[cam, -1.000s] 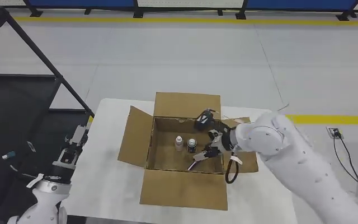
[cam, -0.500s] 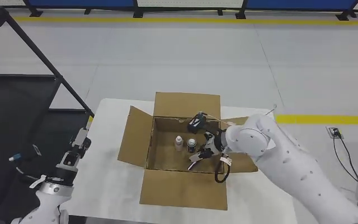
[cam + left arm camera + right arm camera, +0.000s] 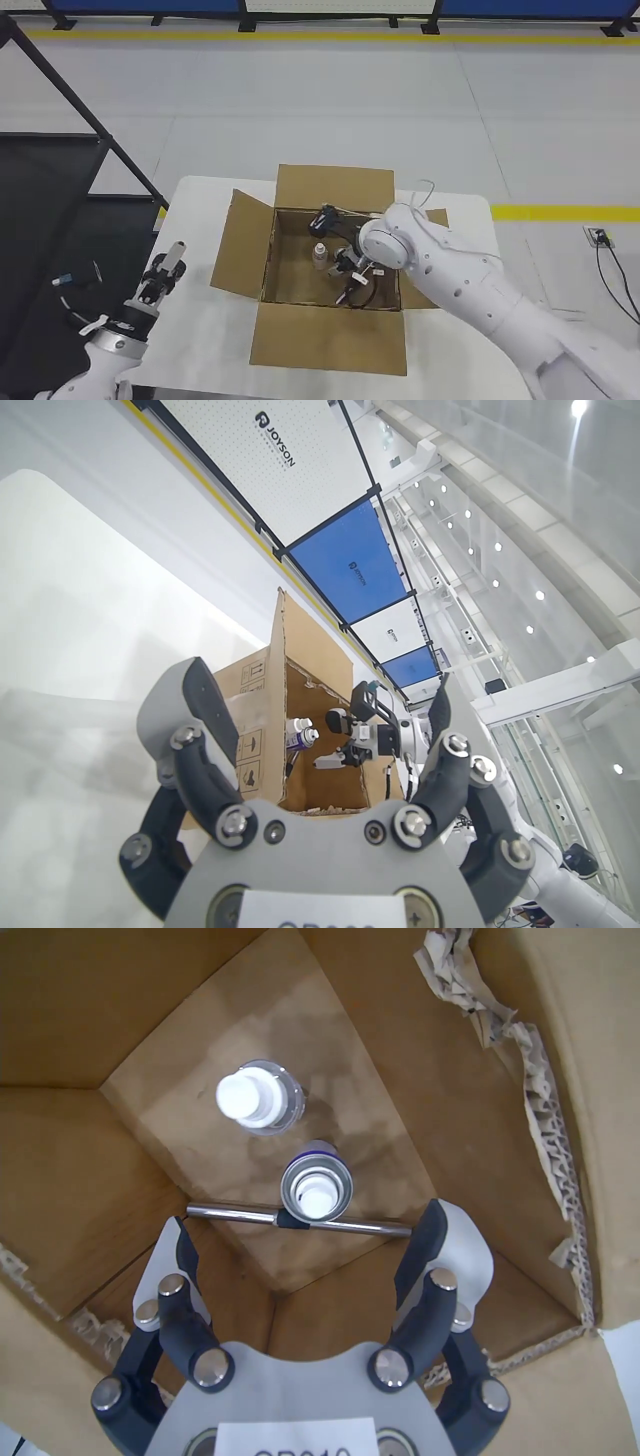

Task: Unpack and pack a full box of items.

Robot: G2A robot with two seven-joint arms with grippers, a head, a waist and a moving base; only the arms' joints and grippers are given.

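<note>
Step in hand, as I judge it: picking from the brown corrugated cardboard box [image 3: 330, 338], flaps out, on the white table [image 3: 200, 330]. Whether this is unpacking or packing, I cannot tell.

The right gripper [image 3: 305, 1223] hangs inside the box, fingers spread, empty. The left gripper [image 3: 320, 685], also spread and empty, is at the box's 8 o'clock, well apart.

- Clear plastic bottle with white cap [image 3: 260, 1098]: upright.
- Silver-rimmed purple spray can [image 3: 316, 1188]: upright, just at the bottle's 3 o'clock.
- Thin polished steel rod with black band [image 3: 230, 1214]: leaning against the box wall, near the can's 6 o'clock.

The next move probably calls for a centred descent, since the can is smooth and round.
</note>
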